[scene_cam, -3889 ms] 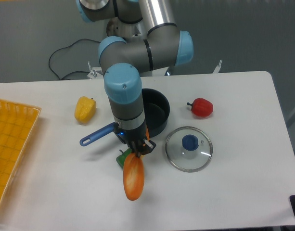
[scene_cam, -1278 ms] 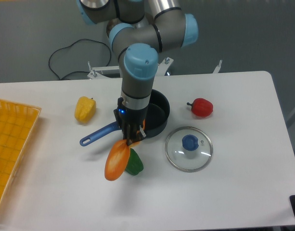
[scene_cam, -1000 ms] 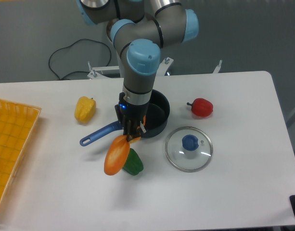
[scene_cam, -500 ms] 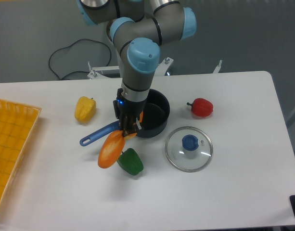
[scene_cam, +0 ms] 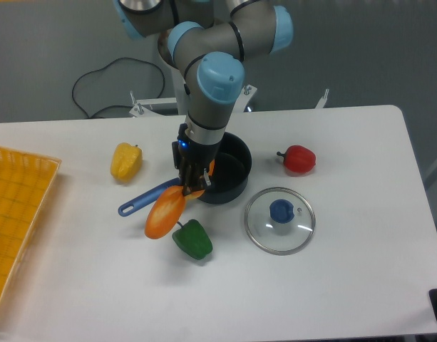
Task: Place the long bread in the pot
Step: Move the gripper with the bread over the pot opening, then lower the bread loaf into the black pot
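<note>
Long bread (scene_cam: 165, 212) clamped around its middle in the gripper (scene_cam: 193, 187) — one end slanting down-left, beside the pot (scene_cam: 231, 168).

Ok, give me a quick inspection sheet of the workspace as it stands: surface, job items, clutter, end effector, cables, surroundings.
Surface: white table, no spills seen.
Long bread: held around its middle, tilted, hanging over the blue handle, not in the pot.
Pot: open, upright, partly hidden by the arm.
Clutter: green pepper just below the bread; yellow pepper left of the pot; red pepper to its right; glass lid flat on the table; orange tray at the left edge.
End effector: shut on the bread at the pot's near rim.
Cables: black cable behind the table.
Surroundings: grey wall, nothing else seen.
</note>
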